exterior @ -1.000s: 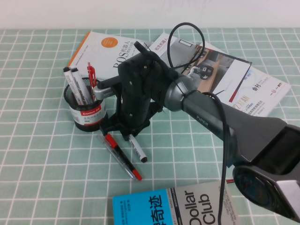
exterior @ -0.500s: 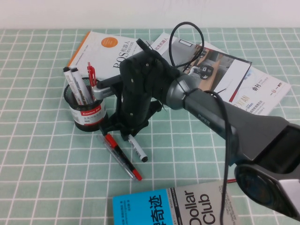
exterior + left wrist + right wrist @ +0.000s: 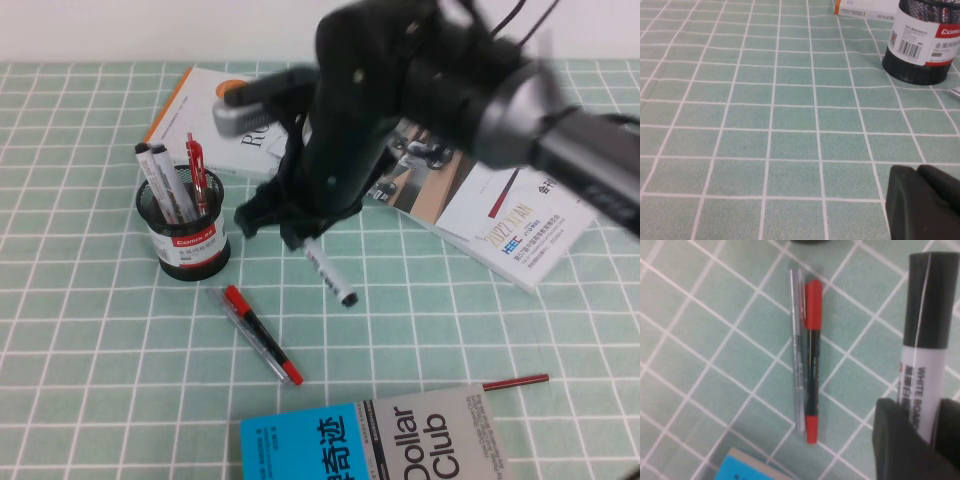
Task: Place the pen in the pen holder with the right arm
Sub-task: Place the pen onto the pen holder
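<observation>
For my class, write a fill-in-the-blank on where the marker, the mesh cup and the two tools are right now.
1. The right tool grips the white marker, which hangs ____ the table.
2. The marker's free end bears a ____ cap.
3. The pen holder already holds ____ pens.
4. The left tool shows only in its wrist view, low over the ____ tablecloth.

Missing words: above; black; three; green

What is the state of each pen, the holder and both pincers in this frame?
pen: lifted off the table, tilted, gripped.
right pincer: shut on the pen, right of the holder.
pen holder: upright, holding markers and a red pen.
red-capped pen: lying flat on the cloth.
left pincer: low over the cloth, near the holder.
</observation>
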